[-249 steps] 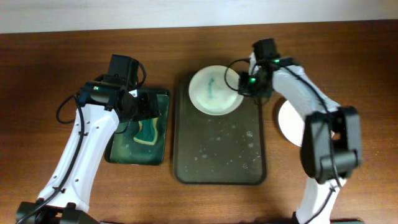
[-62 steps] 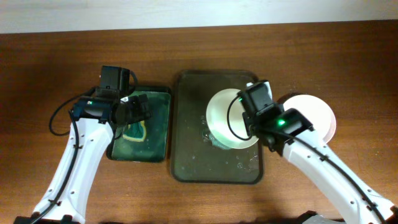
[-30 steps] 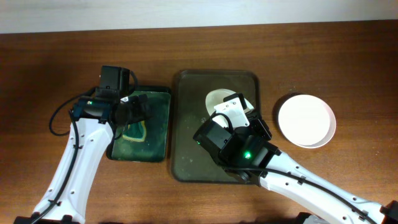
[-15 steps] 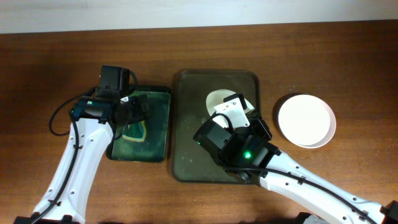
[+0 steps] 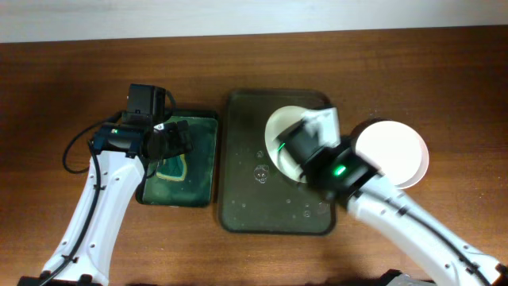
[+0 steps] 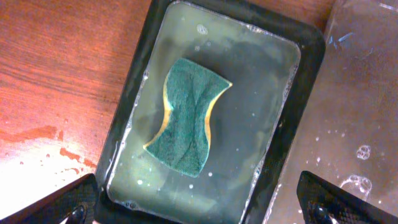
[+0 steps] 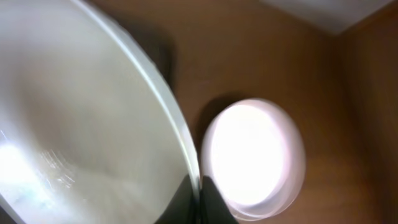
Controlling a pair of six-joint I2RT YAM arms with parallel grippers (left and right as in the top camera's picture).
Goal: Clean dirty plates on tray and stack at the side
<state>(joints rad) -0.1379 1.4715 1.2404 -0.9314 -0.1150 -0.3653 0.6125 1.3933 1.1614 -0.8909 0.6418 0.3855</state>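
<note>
— What does the right gripper point(image 7: 200, 198) have?
— Its two dark fingers point(image 7: 217, 211) are pinched on the rim of a white plate point(image 7: 74, 124). The plate fills the left of the wrist view, blurred, with wet streaks on its face.
— Where is that plate from above?
— Over the far right part of the big tray point(image 5: 270, 199), half hidden under the arm. I cannot tell whether it touches the tray. The part that shows is white.
— And beyond it?
— A second plate point(image 5: 394, 151) lies on the tabletop point(image 5: 79, 63) just right of the big tray, face up and plain white. Whether another lies under it I cannot tell.
— The left gripper point(image 6: 202, 208)?
— Spread wide, holding nothing. Its fingertips point(image 6: 74, 208) show at the two bottom corners of the wrist view. It hangs above the small tray point(image 6: 311, 56), which sits just left of the big one.
— What is in the small tray?
— A green sponge point(image 6: 186, 118) with a yellow edge, lying flat among scattered drops near the middle. Drops of water dot the big tray's floor.
</note>
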